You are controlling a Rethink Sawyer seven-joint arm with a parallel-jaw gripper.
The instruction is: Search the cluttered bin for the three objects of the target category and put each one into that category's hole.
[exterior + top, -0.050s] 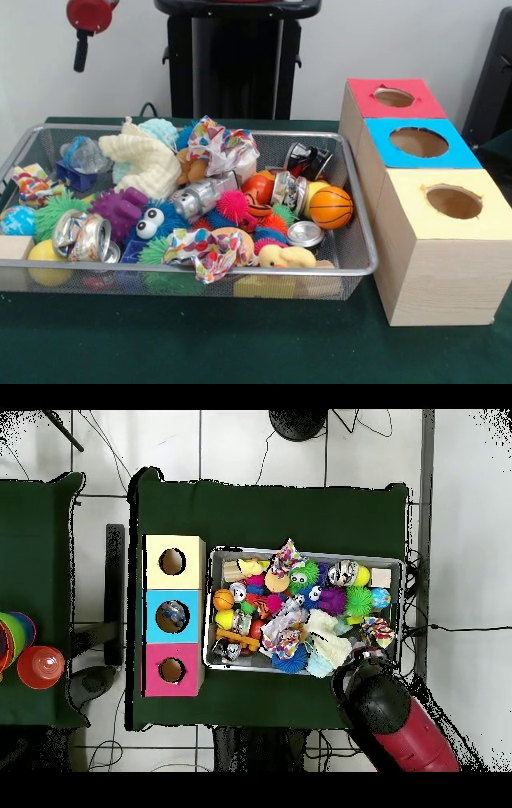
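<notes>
1. The arm (400, 724) sits drawn back. From overhead it's a fat red and black chunk coming in from the bottom right, its black end hanging over the bin's (404, 584) corner on that side.
2. From the front, only a red knob with a black stub (82, 28) pokes in at the top left, well above the bin's (200, 271) contents. The stub is the pincer, with no hold of anything, but there's no way to tell how wide it is.
3. The bin is a wire mesh tray on the green cloth (200, 344), and it's packed.
4. Stuff I can pick out from the front: a mini basketball (330, 206) at the right end, a yellow duck (286, 256) by the near rim, and a silver tin lid (305, 234) between those two.
5. More: a cream knit cloth (148, 160) toward the back left, a purple spiky toy (118, 210) just in front of it, a blue thing with googly eyes (149, 223) right beside that, crushed cans (84, 238) at the near left, and a patterned rag (210, 250) draped at the near middle.
6. Three wooden boxes stand in a row just beside the bin, touching each other: red top (394, 98) farthest back, blue top (418, 142) in the middle, yellow top (450, 200) nearest. Each has a round hole in the top.
7. Overhead, something shiny shows inside the blue hole (172, 616). The other two holes just look dark.
8. Which category is the target isn't visible, so can't say which three items count. Everything listed sits in the bin.
</notes>
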